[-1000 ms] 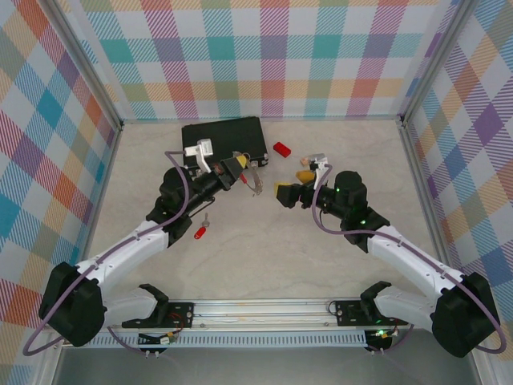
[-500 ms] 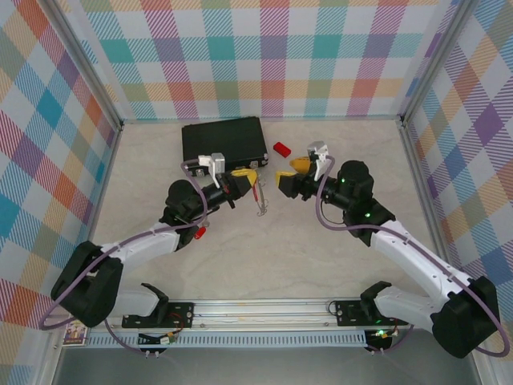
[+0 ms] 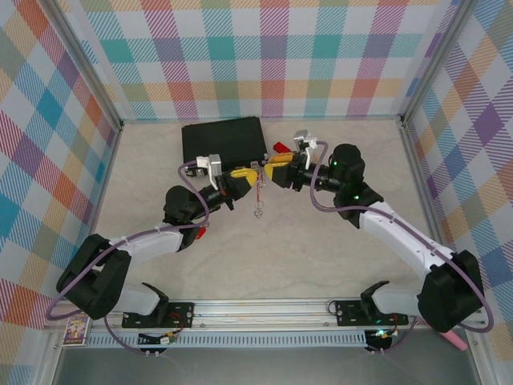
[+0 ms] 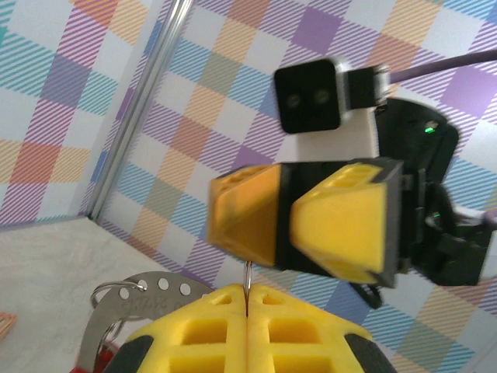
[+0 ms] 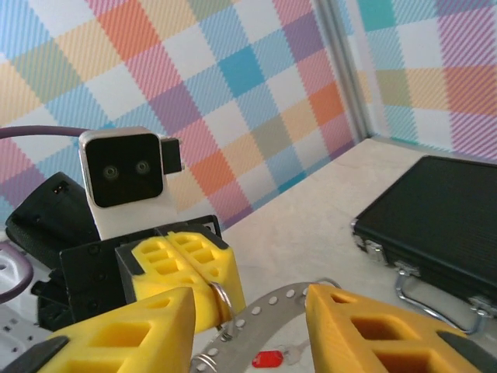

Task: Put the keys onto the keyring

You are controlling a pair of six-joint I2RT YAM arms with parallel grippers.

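My left gripper (image 3: 248, 175) is shut on the keyring (image 3: 258, 191), which it holds above the table's middle. In the left wrist view its fingertips (image 4: 247, 291) pinch a thin wire, with the ring's perforated metal band (image 4: 147, 299) to the left. My right gripper (image 3: 275, 170) faces it closely from the right, open. In the right wrist view the band (image 5: 287, 307) lies between the right fingers (image 5: 132, 334), apart from them. A red key head (image 5: 268, 359) shows below the band. Another red-headed key (image 3: 199, 233) lies on the table beside the left arm.
A black case (image 3: 223, 140) lies at the back, its handle (image 5: 435, 299) toward the grippers. A red block (image 3: 280, 147) sits just behind the right gripper. Checked walls enclose the table on three sides.
My right gripper has swung left and back until it meets the left gripper, and its jaws have narrowed. The left gripper has moved right with the keyring.
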